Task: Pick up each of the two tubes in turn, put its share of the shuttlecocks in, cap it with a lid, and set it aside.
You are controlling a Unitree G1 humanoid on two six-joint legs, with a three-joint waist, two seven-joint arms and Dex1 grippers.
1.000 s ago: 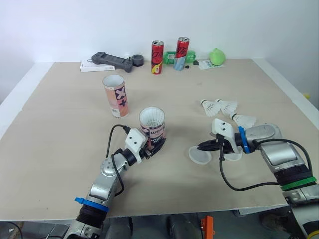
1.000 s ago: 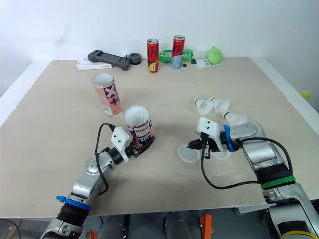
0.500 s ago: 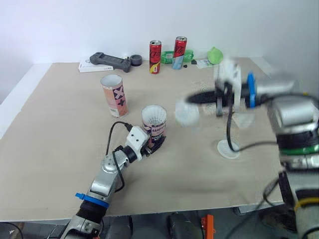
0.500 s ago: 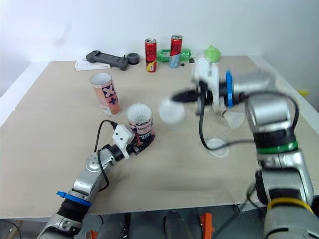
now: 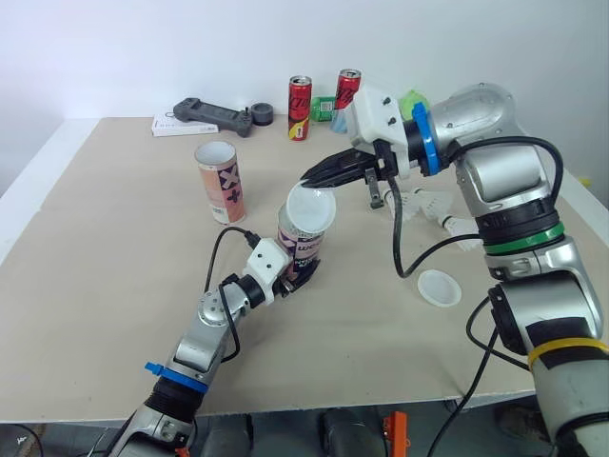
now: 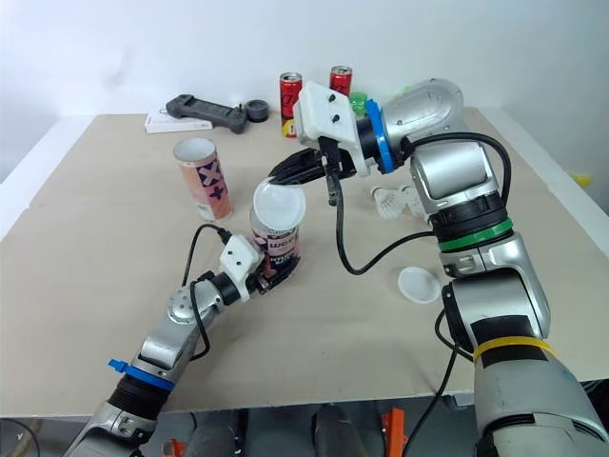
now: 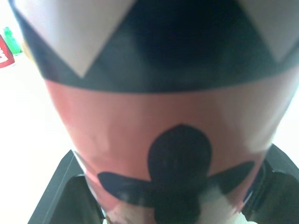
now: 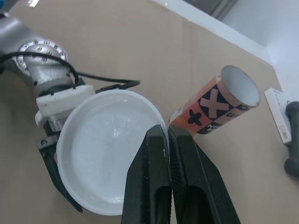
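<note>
A pink, black and white tube [image 5: 303,249] stands upright mid-table, and my left gripper [image 5: 297,274] is shut on its lower part; the tube's wall [image 7: 177,116] sits between the black fingers [image 7: 63,186]. My right gripper [image 5: 316,179] is shut on the rim of a white lid [image 5: 310,208], held tilted just over the tube's mouth and hiding what is inside. The pinched lid [image 8: 107,168] shows under the closed fingers [image 8: 159,186]. A second tube [image 5: 221,183] stands open further left. Another lid [image 5: 440,287] lies to the right. Shuttlecocks [image 5: 436,205] lie partly behind my right arm.
Along the far edge stand two red cans [image 5: 301,109] [image 5: 346,90], a black controller [image 5: 214,116], a dark tape roll [image 5: 263,116], a white booklet [image 5: 171,126] and a green ball [image 5: 415,103]. My right arm's cable [image 5: 409,257] hangs over the table's middle right.
My right gripper lifted one lid off the table and carried it up and left to just above the tube held by my left gripper. The other lid stayed down.
</note>
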